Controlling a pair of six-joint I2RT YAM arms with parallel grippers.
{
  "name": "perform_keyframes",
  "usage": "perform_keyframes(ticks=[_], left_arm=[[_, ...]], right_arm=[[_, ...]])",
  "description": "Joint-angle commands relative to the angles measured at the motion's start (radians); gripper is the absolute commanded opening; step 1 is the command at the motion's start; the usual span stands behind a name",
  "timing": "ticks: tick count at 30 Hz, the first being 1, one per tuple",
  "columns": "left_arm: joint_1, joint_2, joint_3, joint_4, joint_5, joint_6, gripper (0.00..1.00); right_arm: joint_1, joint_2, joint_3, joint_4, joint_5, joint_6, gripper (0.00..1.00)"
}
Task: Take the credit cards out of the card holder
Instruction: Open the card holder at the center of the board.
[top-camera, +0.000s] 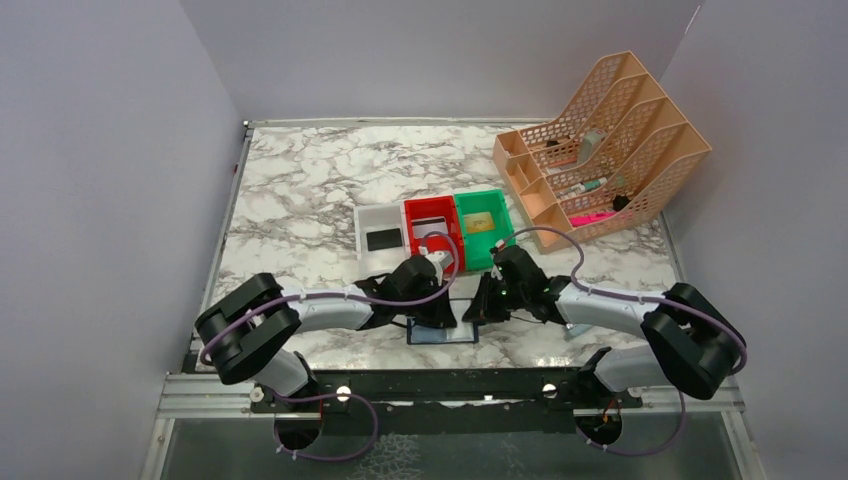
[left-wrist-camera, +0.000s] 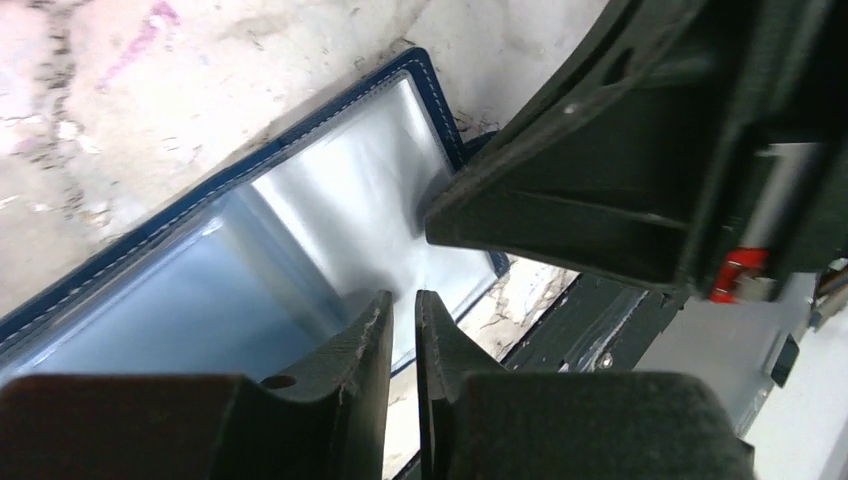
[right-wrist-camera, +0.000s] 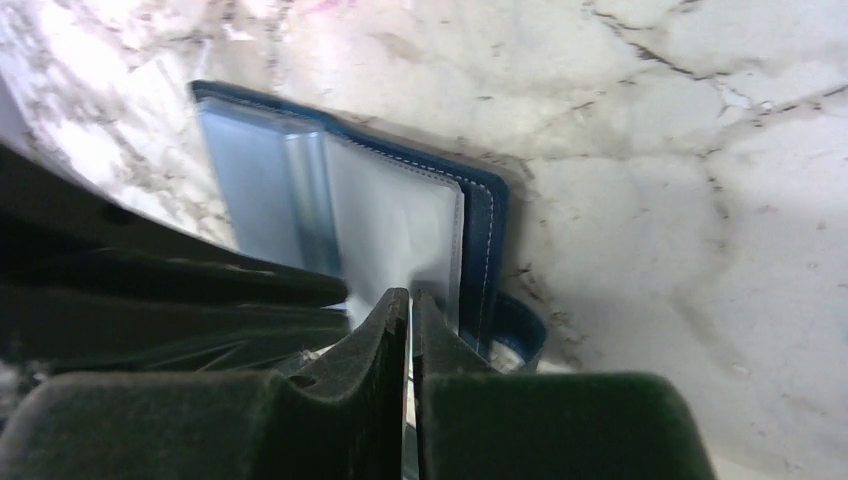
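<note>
Closest in, the left gripper (left-wrist-camera: 402, 300) has its two fingers drawn to a narrow slit over the near edge of a clear sleeve; whether the sleeve is actually caught between them I cannot tell. Just in front of the red bin (top-camera: 411, 222), near the front edge of the marble table (top-camera: 300, 200), lies the one card holder (top-camera: 445, 336), spread open with its clear pockets facing up. Its long axis runs left to right, parallel to the red bin's front wall, and the navy border shows all round the pale grey-blue inside (left-wrist-camera: 330, 200). At its right-hand half the right gripper (right-wrist-camera: 410, 295) is clenched on the edge of a clear sleeve page of the card holder (right-wrist-camera: 400, 220), with a thin pale sliver showing between its fingers. Both grippers meet over it from either side. Three bins stand in a row: the white bin (top-camera: 368, 222) touches the red bin's left wall and holds one black card (top-camera: 383, 239). The red bin holds one pale card (top-camera: 429, 226). The green bin (top-camera: 505, 215) touches its right wall and holds one gold card (top-camera: 480, 222). One peach mesh organiser (top-camera: 640, 120) stands close beside the green bin, behind and right of the red bin.
</note>
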Motion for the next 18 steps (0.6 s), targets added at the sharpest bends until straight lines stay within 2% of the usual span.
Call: perform_keyframes(ticks=[1,7,18], left_arm=[[-0.005,-0.089,0.06,-0.16,-0.123,0.071,0.22],[-0.004,-0.219,0.084,-0.332,-0.292,0.116,0.5],[-0.001,-0.177,0.093,-0.403,-0.305,0.063,0.57]], right_arm=[[-0.001,0.068,0.003,-0.032,0.013,-0.034,0.09],[-0.001,0.078,-0.036,0.003,0.007,-0.039,0.1],[-0.001,0.089,-0.025,0.004,0.003,-0.037,0.11]])
